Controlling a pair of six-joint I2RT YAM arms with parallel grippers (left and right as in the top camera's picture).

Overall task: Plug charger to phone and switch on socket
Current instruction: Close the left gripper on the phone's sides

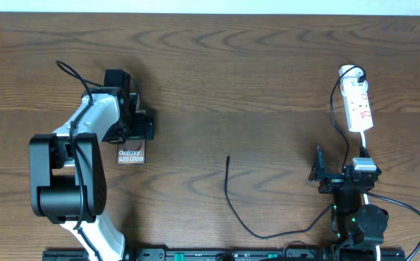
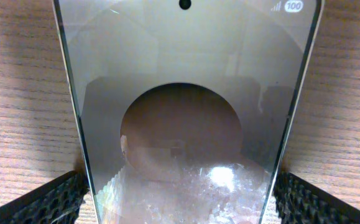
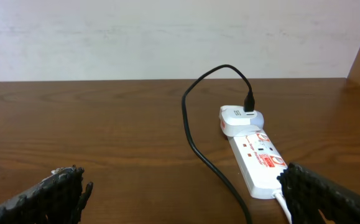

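Observation:
The phone lies flat on the wooden table at the left, with white "Galaxy" lettering at its near end. In the left wrist view its glossy face fills the frame. My left gripper straddles the phone, one finger against each long edge. The charger is a thin black cable; its free tip lies mid-table, apart from the phone. It loops right to a white plug in the socket. My right gripper is open and empty just short of the socket's near end.
The socket's white cord runs toward the right arm's base. The charger cable crosses the table below the right fingers. A pale wall stands behind the table's far edge.

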